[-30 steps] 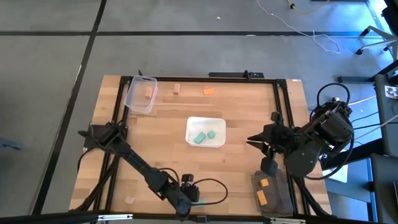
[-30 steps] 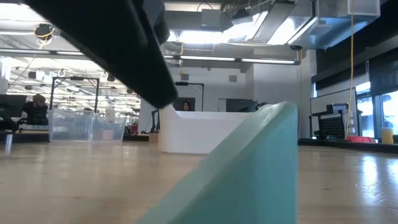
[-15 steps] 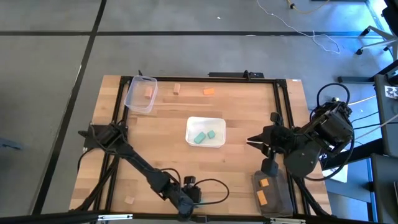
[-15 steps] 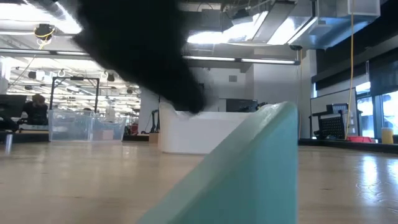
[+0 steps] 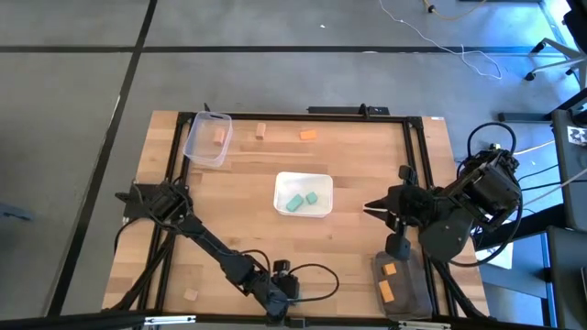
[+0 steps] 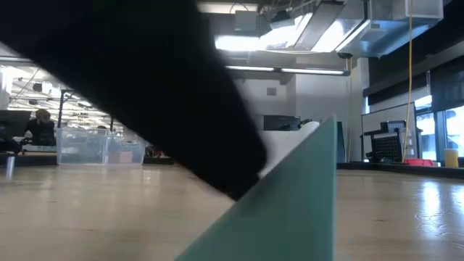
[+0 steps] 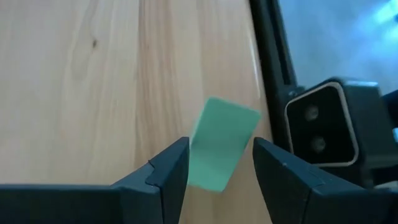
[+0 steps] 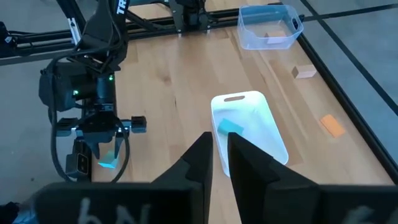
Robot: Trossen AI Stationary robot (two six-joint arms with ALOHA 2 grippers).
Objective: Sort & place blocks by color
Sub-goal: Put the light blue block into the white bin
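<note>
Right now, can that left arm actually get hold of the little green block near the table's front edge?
Probably yes. The left gripper is open with one finger on each side of the teal block, and nothing lies between them on the bare table.

So the high cam sits way overhead, looking straight down on the whole desk (image 5: 358, 174) plus some floor around it. The low cam sits right at desk-top level, staring across into the room, and it's so close to a teal green block (image 6: 290, 210) that the block fills the foreground. The left wrist cam points down at that same block from very near. The right wrist cam looks across the desk from farther back, catching the white tray (image 8: 249, 121) and clear tub (image 8: 268, 26) that the high view also has.
</note>
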